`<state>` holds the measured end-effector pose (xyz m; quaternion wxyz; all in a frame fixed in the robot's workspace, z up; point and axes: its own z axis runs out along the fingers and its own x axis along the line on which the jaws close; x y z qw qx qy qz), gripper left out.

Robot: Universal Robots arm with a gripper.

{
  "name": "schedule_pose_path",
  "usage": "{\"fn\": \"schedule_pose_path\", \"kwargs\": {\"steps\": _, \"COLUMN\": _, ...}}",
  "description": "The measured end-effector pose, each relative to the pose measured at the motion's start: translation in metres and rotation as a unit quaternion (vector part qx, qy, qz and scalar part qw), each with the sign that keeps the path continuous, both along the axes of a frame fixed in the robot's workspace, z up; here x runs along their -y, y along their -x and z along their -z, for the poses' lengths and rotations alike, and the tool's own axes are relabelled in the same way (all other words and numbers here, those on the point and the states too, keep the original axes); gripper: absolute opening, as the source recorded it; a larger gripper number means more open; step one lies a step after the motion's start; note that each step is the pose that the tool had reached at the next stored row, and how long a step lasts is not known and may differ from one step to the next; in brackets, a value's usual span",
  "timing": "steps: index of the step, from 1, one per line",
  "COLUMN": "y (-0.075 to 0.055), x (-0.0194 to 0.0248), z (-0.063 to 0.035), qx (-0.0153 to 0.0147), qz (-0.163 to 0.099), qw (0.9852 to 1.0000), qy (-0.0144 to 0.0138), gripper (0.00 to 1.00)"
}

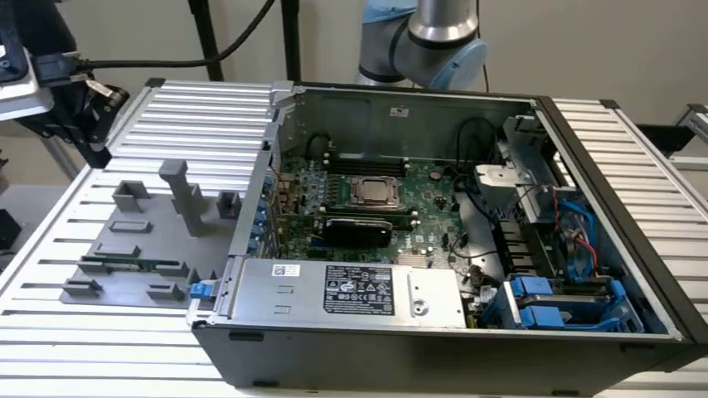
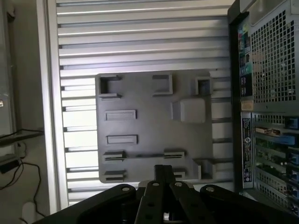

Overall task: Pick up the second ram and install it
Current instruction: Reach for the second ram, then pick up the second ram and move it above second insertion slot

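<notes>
The second ram [image 1: 128, 265] is a slim green stick standing on edge in a slot of the grey fixture plate [image 1: 111, 286], at the exterior view's left of the open computer case. In the wrist view the ram [image 2: 145, 156] shows as a thin line between two grey holder blocks. My gripper [image 1: 98, 149] hangs high above the far left of the ribbed table, well apart from the ram. Seen from the wrist, the gripper [image 2: 162, 171] has its fingers closed together with nothing between them. The green motherboard [image 1: 426, 236] lies inside the case.
Tall grey blocks [image 1: 182, 195] rise from the fixture plate behind the ram. The case's metal wall [image 1: 271, 157] and the power supply [image 1: 354, 290] border the motherboard. Cables [image 1: 581, 228] and blue drive bays [image 1: 553, 303] crowd the case's right side.
</notes>
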<state>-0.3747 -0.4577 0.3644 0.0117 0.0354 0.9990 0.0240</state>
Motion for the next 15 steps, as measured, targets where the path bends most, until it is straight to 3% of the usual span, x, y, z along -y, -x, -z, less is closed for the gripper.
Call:
{"fn": "schedule_pose_path", "kwargs": {"steps": 4, "y": 0.0119, "x": 0.0007, "z": 0.0064, "qx": -0.0012, "qz": 0.000, "qw": 1.0000, "qy": -0.0001, "gripper": 0.00}}
{"fn": "schedule_pose_path", "kwargs": {"steps": 15, "y": 0.0119, "x": 0.0008, "z": 0.0064, "qx": -0.0017, "qz": 0.000, "qw": 1.0000, "qy": 0.0000, "gripper": 0.00}}
